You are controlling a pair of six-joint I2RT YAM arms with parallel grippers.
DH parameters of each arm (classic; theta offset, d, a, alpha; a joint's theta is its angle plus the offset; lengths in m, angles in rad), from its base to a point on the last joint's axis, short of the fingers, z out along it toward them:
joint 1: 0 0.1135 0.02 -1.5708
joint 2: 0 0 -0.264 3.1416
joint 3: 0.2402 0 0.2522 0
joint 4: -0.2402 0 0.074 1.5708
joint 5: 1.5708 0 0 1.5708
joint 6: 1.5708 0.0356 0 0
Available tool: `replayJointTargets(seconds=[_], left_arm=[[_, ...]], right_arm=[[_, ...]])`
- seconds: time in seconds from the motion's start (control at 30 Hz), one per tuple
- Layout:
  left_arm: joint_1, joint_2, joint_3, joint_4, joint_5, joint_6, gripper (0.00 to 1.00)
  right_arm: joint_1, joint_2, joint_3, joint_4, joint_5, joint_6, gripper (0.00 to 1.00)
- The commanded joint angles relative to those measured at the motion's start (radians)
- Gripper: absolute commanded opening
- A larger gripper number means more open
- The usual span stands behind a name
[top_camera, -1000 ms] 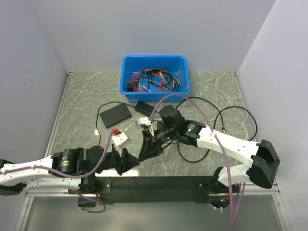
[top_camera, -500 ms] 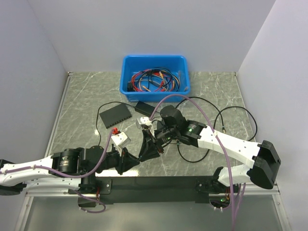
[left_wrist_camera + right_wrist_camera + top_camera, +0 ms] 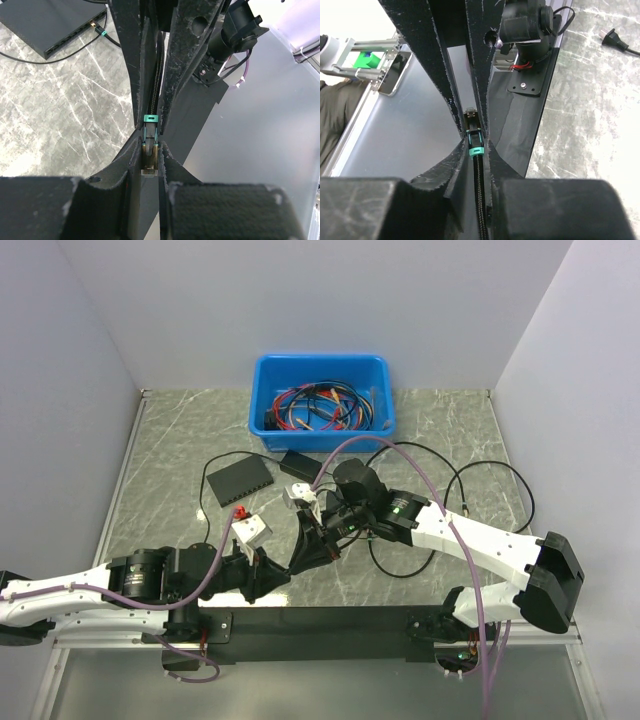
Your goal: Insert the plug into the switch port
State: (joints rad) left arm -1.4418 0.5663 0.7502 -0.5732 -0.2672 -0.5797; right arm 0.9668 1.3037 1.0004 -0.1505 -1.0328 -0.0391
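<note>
The plug [image 3: 150,159] is a small connector with a brass-coloured tip and a teal collar [image 3: 150,118], ending a braided black cable [image 3: 479,200]. My left gripper [image 3: 150,152] is shut on the plug's tip. My right gripper [image 3: 475,146] is shut on the teal collar [image 3: 475,150] and the cable just behind it. The two grippers meet tip to tip above the table's near edge, left gripper [image 3: 283,568], right gripper [image 3: 305,550]; the plug is hidden between them in the top view. The black switch [image 3: 238,480] lies flat at the left-centre, its ports [image 3: 75,37] facing near.
A blue bin [image 3: 375,375] of red, blue and black cables stands at the back. A black brick adapter [image 3: 300,462] lies in front of it. A thin black cable [image 3: 500,472] loops at the right, with a mains plug [image 3: 612,37]. Another cable sits in a switch port [image 3: 102,33].
</note>
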Motion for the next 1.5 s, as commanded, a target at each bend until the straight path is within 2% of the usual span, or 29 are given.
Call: replayJointTargets(seconds=[0.0, 0.1, 0.17, 0.2, 0.23, 0.33, 0.4, 0.5, 0.57, 0.63, 0.73, 0.77, 0.83, 0.87, 0.9, 0.93, 0.97, 1.07, 1.13, 1.2, 1.3, 1.47], left_arm=[[0.001, -0.003, 0.021, 0.015, -0.049, 0.004, 0.01], [0.001, -0.003, 0.023, 0.004, -0.073, -0.005, 0.02], [0.001, -0.005, 0.031, -0.005, -0.095, -0.017, 0.13], [0.001, -0.005, 0.037, -0.020, -0.124, -0.023, 0.21], [0.001, -0.006, 0.041, -0.028, -0.142, -0.038, 0.35], [0.001, -0.019, 0.044, -0.037, -0.202, -0.061, 0.53], [0.001, -0.016, 0.047, -0.043, -0.230, -0.071, 0.58], [0.001, 0.012, 0.054, -0.069, -0.354, -0.123, 0.66], [0.003, 0.036, 0.061, -0.103, -0.469, -0.189, 0.72], [0.009, 0.082, 0.070, -0.135, -0.548, -0.262, 0.77], [0.090, 0.156, 0.081, -0.158, -0.621, -0.284, 0.82], [0.191, 0.176, 0.077, -0.154, -0.586, -0.264, 0.83], [0.330, 0.224, 0.060, -0.053, -0.508, -0.163, 0.82], [0.465, 0.237, 0.052, -0.012, -0.424, -0.140, 0.81], [0.530, 0.263, 0.051, 0.059, -0.391, -0.119, 0.81], [0.593, 0.279, 0.055, 0.085, -0.368, -0.103, 0.80], [0.707, 0.297, 0.058, 0.113, -0.351, -0.103, 0.80], [0.898, 0.392, 0.063, 0.245, -0.225, -0.105, 0.79], [0.958, 0.502, 0.084, 0.303, -0.166, -0.100, 0.76], [1.024, 0.632, 0.162, 0.335, -0.164, -0.079, 0.74], [1.067, 0.778, 0.208, 0.381, -0.135, -0.048, 0.73], [1.158, 0.935, 0.308, 0.434, -0.115, -0.011, 0.71]], right_arm=[[0.010, -0.029, 0.009, -0.007, -0.018, -0.007, 0.15], [0.009, -0.032, 0.000, 0.006, -0.019, 0.001, 0.04], [0.009, -0.037, -0.015, 0.035, 0.005, 0.025, 0.00], [0.009, -0.040, -0.022, 0.043, 0.019, 0.031, 0.00], [0.006, -0.041, -0.029, 0.057, 0.045, 0.038, 0.00], [-0.002, -0.050, -0.065, 0.101, 0.082, 0.087, 0.00], [-0.016, -0.066, -0.086, 0.129, 0.167, 0.123, 0.00], [-0.077, -0.090, -0.120, 0.179, 0.339, 0.212, 0.00], [-0.121, -0.103, -0.140, 0.198, 0.388, 0.273, 0.00], [-0.157, -0.113, -0.149, 0.186, 0.517, 0.298, 0.00], [-0.174, -0.132, -0.161, 0.166, 0.709, 0.340, 0.00], [-0.178, -0.138, -0.166, 0.166, 0.730, 0.355, 0.00], [-0.191, -0.144, -0.184, 0.173, 0.746, 0.370, 0.00], [-0.192, -0.146, -0.189, 0.181, 0.748, 0.372, 0.00], [-0.192, -0.146, -0.192, 0.183, 0.743, 0.372, 0.00], [-0.192, -0.147, -0.195, 0.184, 0.740, 0.373, 0.00], [-0.194, -0.149, -0.201, 0.186, 0.747, 0.381, 0.00], [-0.194, -0.159, -0.215, 0.190, 0.751, 0.400, 0.00], [-0.195, -0.165, -0.227, 0.193, 0.741, 0.407, 0.00], [-0.195, -0.188, -0.249, 0.184, 0.738, 0.410, 0.00], [-0.194, -0.205, -0.266, 0.180, 0.741, 0.413, 0.00], [-0.194, -0.239, -0.296, 0.177, 0.735, 0.415, 0.00]])
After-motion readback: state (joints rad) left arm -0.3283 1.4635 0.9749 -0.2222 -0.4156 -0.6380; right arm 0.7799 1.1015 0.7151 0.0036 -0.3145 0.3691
